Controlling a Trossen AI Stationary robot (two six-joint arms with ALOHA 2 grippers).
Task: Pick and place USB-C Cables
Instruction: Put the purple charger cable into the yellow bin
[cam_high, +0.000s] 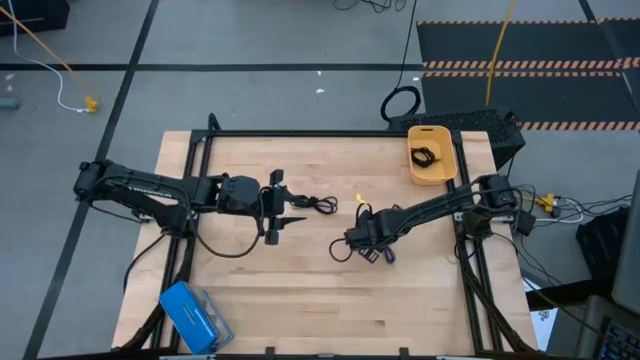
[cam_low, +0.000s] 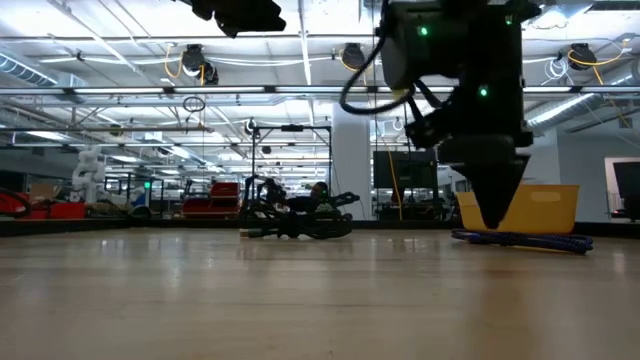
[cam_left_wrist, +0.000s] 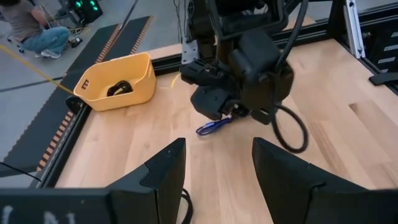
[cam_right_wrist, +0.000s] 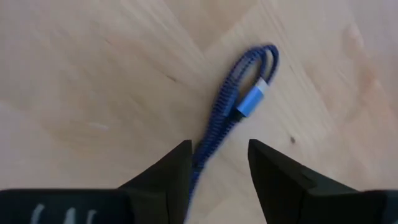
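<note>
While my right gripper (cam_right_wrist: 217, 163) hangs low over the middle of the table (cam_high: 300, 290), its two fingers stand apart, straddling the near end of the purple-blue cable (cam_right_wrist: 239, 102). That cable lies flat on the wood, doubled back on itself, its loop and pale blue plug just ahead of my fingertips; nothing is clamped between them, and I cannot tell whether the pads touch the braid. From above, the right gripper (cam_high: 366, 240) sits slightly toward three o'clock of table centre, with a little of the purple-blue cable (cam_high: 384, 257) peeking out on its six o'clock side. In the low view the same cable (cam_low: 522, 239) stretches along the tabletop below my dark wrist.

My left gripper (cam_high: 285, 222) waits around nine o'clock of the right one, held above the board, fingers partly open and holding nothing. Its wrist camera looks between those open fingers (cam_left_wrist: 165, 171) toward my right arm and the blue loop (cam_left_wrist: 212, 127) beneath it.

One black coiled cable (cam_high: 312, 204) rests on the wood just past my left gripper, toward its three o'clock; the low view shows that tangle (cam_low: 297, 222) lying on the table. A second black coil (cam_high: 424, 156) lies inside the yellow bin (cam_high: 445, 172), which sits near the table's edge at about one o'clock from centre. A blue box (cam_high: 190, 315) lies near the seven o'clock corner.
</note>
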